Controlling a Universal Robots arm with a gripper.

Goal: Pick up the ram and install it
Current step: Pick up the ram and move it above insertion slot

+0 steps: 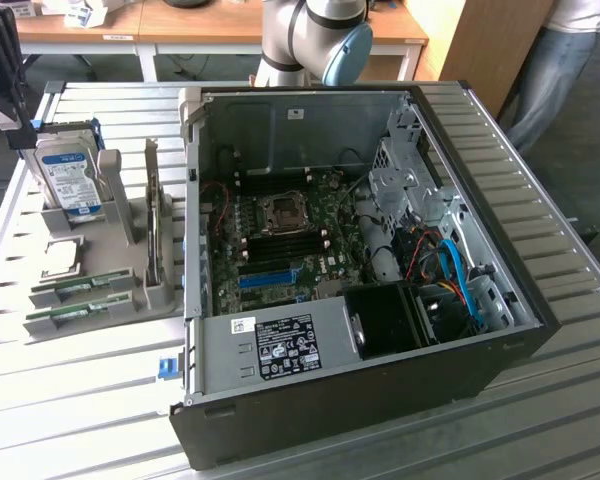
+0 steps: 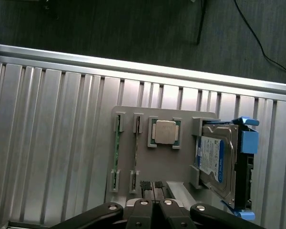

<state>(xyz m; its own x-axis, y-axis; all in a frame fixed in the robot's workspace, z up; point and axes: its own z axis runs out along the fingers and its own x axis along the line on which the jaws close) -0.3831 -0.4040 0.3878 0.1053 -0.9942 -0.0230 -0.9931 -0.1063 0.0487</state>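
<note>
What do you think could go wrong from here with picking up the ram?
The gripper is shut above the holder; lowered so, it might press on one ram stick rather than straddle it. The two sticks stand close together, so a slight offset could snag the other stick. The processor sits beside them and could be knocked.

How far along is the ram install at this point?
Done: nothing yet. Both ram sticks sit in the grey holder, beside the processor chip and the hard drive. In hand: nothing; the claw is shut and empty over the holder's edge. Left: the pickup, and seating a stick inside the open computer case.
</note>
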